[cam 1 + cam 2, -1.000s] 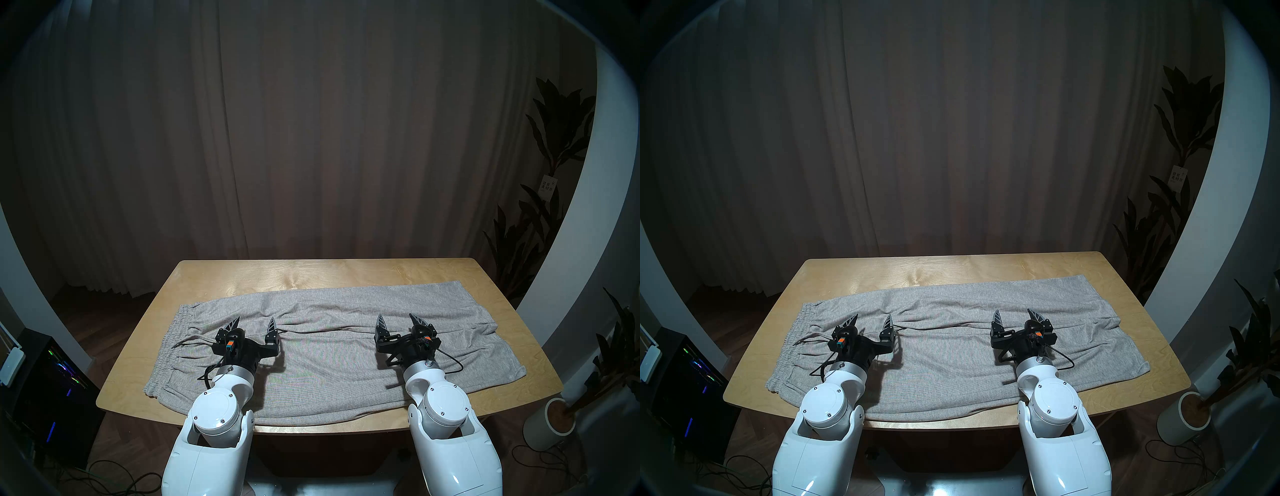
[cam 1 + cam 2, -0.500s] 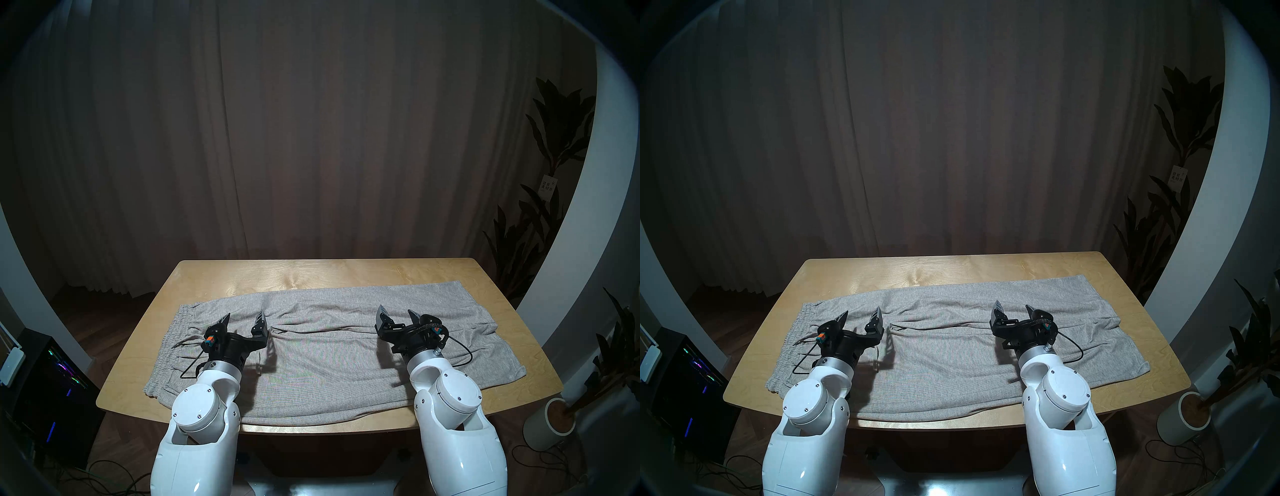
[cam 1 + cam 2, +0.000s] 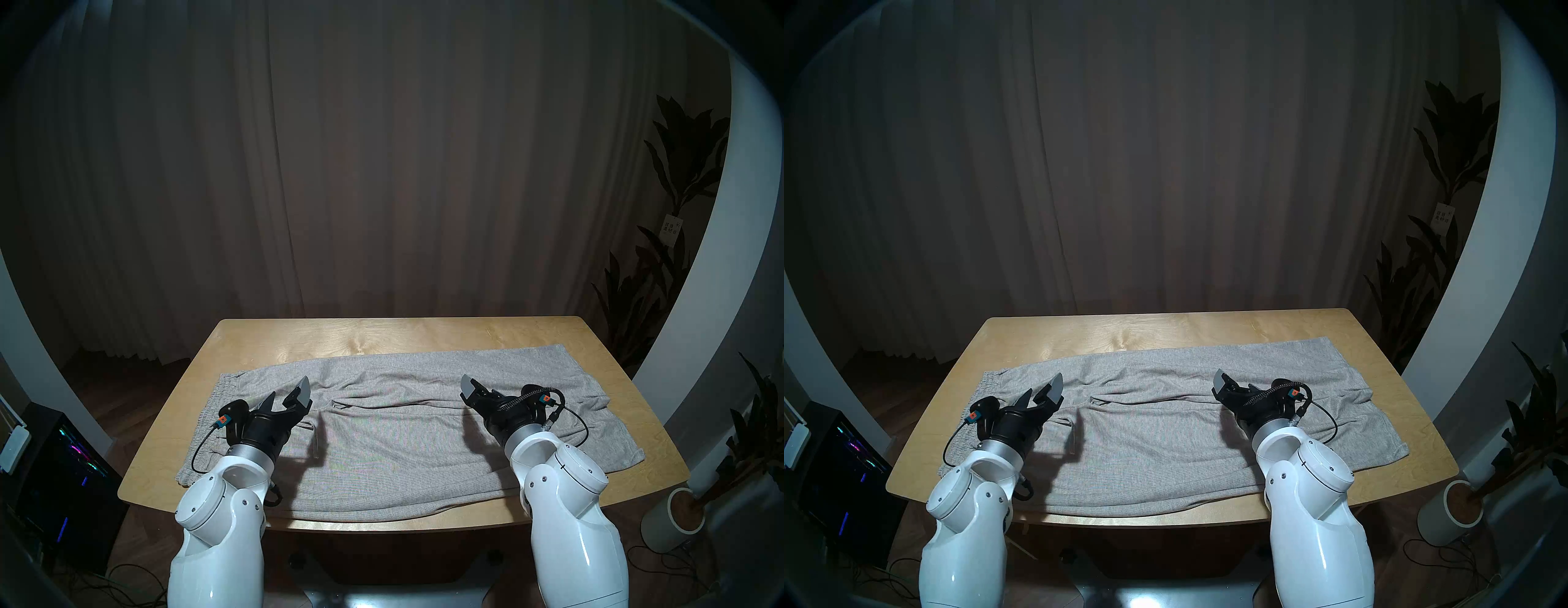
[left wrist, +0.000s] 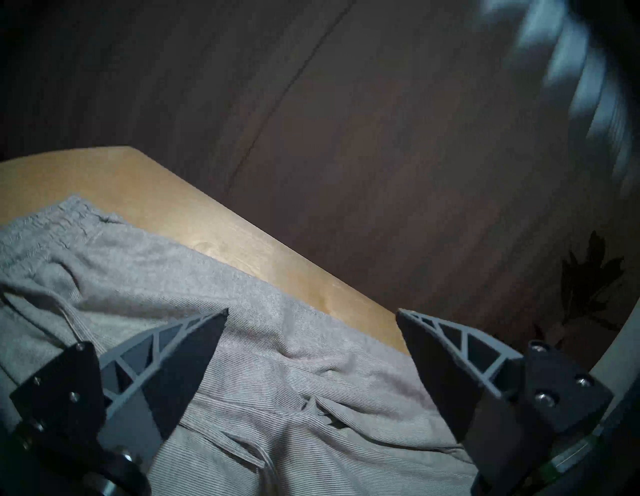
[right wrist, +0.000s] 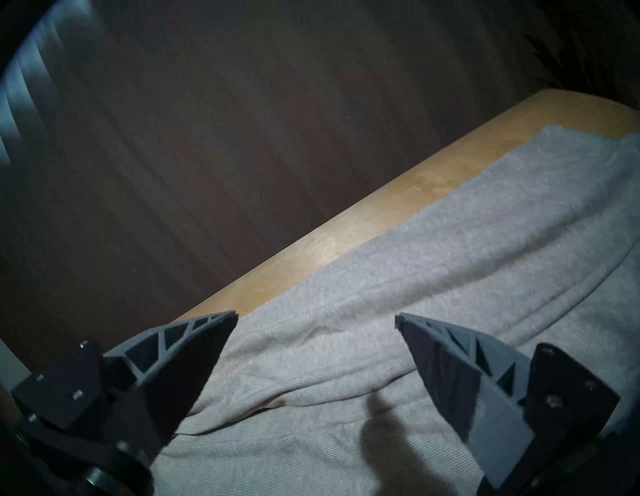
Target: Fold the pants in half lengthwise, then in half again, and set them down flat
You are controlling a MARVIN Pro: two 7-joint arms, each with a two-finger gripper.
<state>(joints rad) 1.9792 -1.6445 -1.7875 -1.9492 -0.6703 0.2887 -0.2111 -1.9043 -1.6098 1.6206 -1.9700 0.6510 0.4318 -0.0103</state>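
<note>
Sweatpants [image 3: 407, 420] spread lengthwise across the wooden table [image 3: 382, 335], light heather grey, gathered waistband [image 3: 212, 407] toward the table's left end, leg hems toward its right end, near edge of the fabric reaching the table's front edge. Thin drawstring [image 4: 256, 446] trailing over the cloth near the waistband, partly covered by the left arm in the head views. Brown curtain [image 3: 382, 170] hanging behind the table; dark computer tower [image 3: 63, 467] with coloured lights on the floor at the left; leafy plant [image 3: 679, 212] and a white cylindrical pot [image 3: 674, 522] at the right; cables on the floor by the base.

Nothing lying on the sweatpants apart from arm shadows.

Left pincer [image 4: 311, 346] raised above the waistband end, rolled on its side, fingers [image 4: 166, 374] spread wide, nothing between them, no contact with the fabric. Right pincer [image 5: 317, 350] raised above the leg portion, likewise rolled, fingers [image 5: 460, 374] spread wide, empty, clear of the cloth. In the head view only the upper finger of the right pincer [image 3: 475, 390] plainly visible, the other hidden behind the wrist body.

Both wrist views tilted and motion-blurred toward the background. Lower near corner of the waistband hidden behind the left arm; part of the near leg hidden behind the right arm. Label on the plant too small to read.
</note>
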